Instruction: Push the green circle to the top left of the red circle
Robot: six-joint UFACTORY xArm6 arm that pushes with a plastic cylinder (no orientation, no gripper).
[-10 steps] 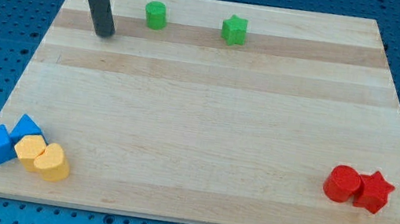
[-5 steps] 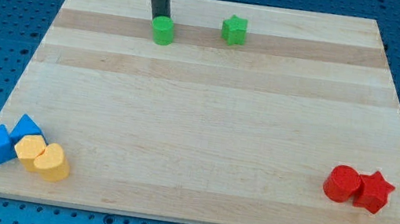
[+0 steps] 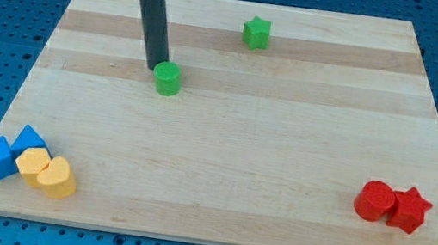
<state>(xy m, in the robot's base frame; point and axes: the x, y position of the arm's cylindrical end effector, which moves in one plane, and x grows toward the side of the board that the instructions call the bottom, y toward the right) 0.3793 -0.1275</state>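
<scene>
Camera view shows the wooden board (image 3: 225, 141) with wide bare wood around the green circle (image 3: 167, 78), which stands well in from every edge, in the upper left part of the board. Between it and the red circle (image 3: 375, 201), far off toward the view's bottom right, nothing lies on the wood. There is no pincer on this arm, only a dark rod, so nothing is held; my tip (image 3: 156, 67) sits just at the green circle's upper left side, touching it or very nearly so. The green circle stands upright on its flat end, a short round cylinder with no clear long axis or facing direction. A green star (image 3: 257, 33) lies up and to the right of it, near the board's top edge. The red star (image 3: 409, 209) touches the red circle's right side. Far down-left of the green circle, near the board's corner, two blue blocks (image 3: 10, 152) and two yellow blocks (image 3: 47, 172) huddle together.
</scene>
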